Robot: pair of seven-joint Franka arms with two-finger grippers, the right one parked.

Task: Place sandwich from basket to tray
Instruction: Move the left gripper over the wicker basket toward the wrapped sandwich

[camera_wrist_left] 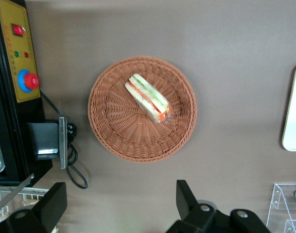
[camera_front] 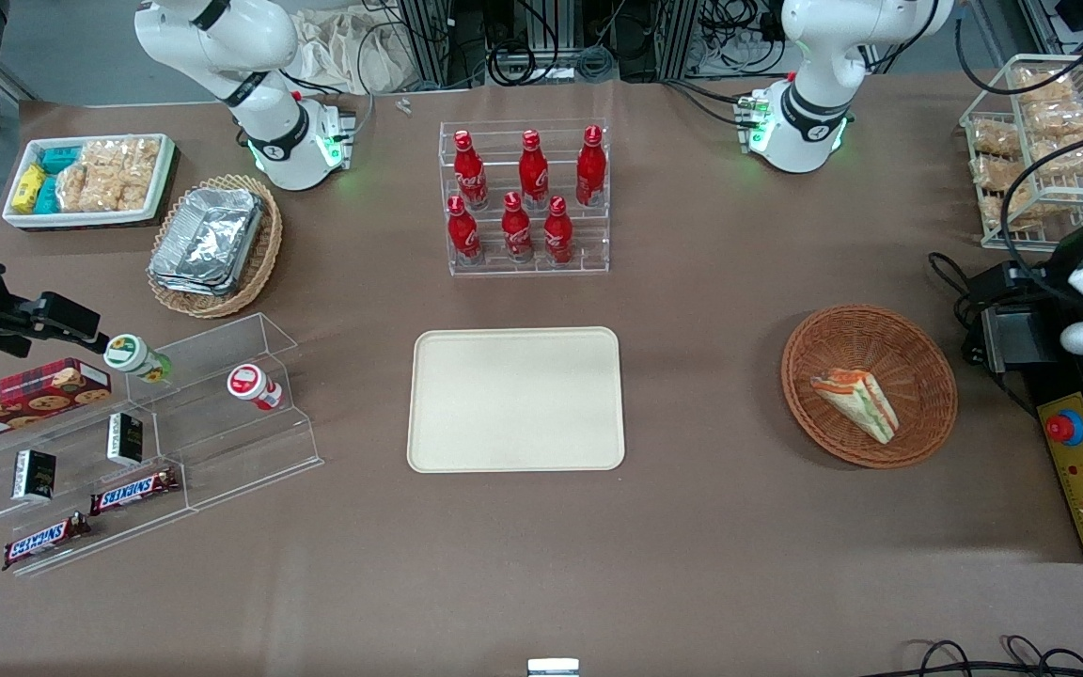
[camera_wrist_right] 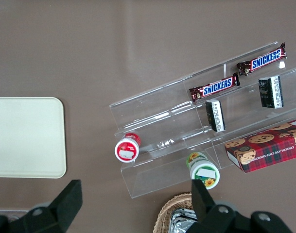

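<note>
Presently: sandwich [camera_wrist_left: 149,97] lying in basket [camera_wrist_left: 113,136]; tray [camera_front: 515,398] bare; gripper [camera_wrist_left: 118,206] overhead, fingers wide apart.

Woven wicker basket [camera_wrist_left: 109,131]; matt smooth tray [camera_front: 515,399]; clear-wrapped sandwich [camera_wrist_left: 148,97].

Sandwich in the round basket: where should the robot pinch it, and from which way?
Probably from straight above. The sandwich lies on its side in the shallow basket, nothing covering it. Pinching across its narrow width, near the middle of the long wedge, looks safest. The gripper is open, apart from the basket, holding nothing.
</note>
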